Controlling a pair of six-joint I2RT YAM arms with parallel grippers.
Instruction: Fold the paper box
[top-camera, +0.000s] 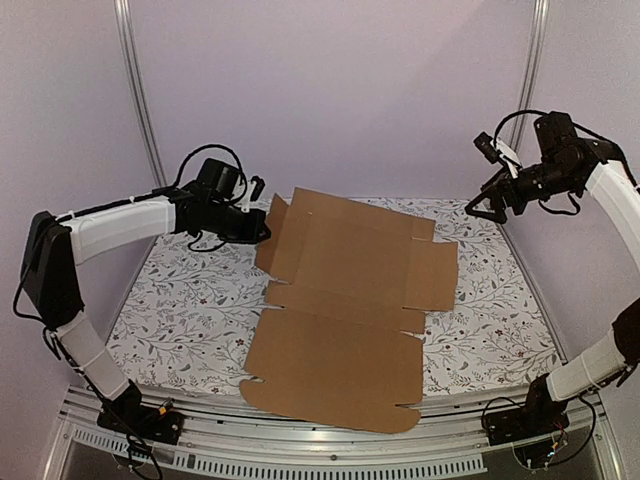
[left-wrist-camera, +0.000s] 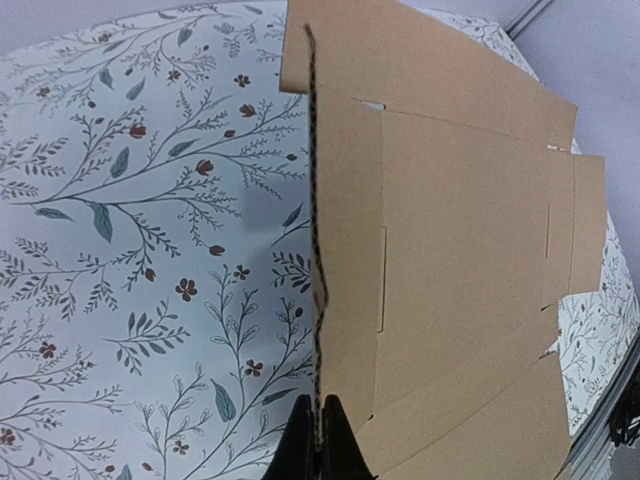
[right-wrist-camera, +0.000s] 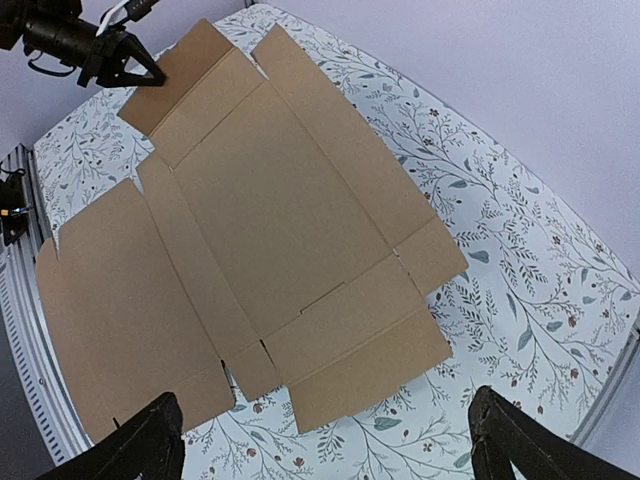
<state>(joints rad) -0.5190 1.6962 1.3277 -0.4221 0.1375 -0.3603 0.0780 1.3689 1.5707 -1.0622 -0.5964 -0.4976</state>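
The paper box (top-camera: 350, 310) is a flat brown die-cut cardboard sheet lying on the floral tablecloth, its near end reaching the table's front edge. My left gripper (top-camera: 262, 228) is at the sheet's far left side flap. In the left wrist view the gripper (left-wrist-camera: 320, 432) is shut on the corrugated edge of that flap, which stands lifted and is seen edge-on, with the rest of the paper box (left-wrist-camera: 460, 250) spread to the right. My right gripper (top-camera: 490, 205) hangs high over the far right corner, open. From its wrist view the gripper (right-wrist-camera: 325, 430) holds nothing, and the paper box (right-wrist-camera: 270, 210) lies well below it.
The floral tablecloth (top-camera: 180, 310) covers the table. Metal frame posts (top-camera: 140, 90) rise at the back corners, and a metal rail (top-camera: 330, 445) runs along the front edge between the arm bases. Pale walls enclose the back and sides.
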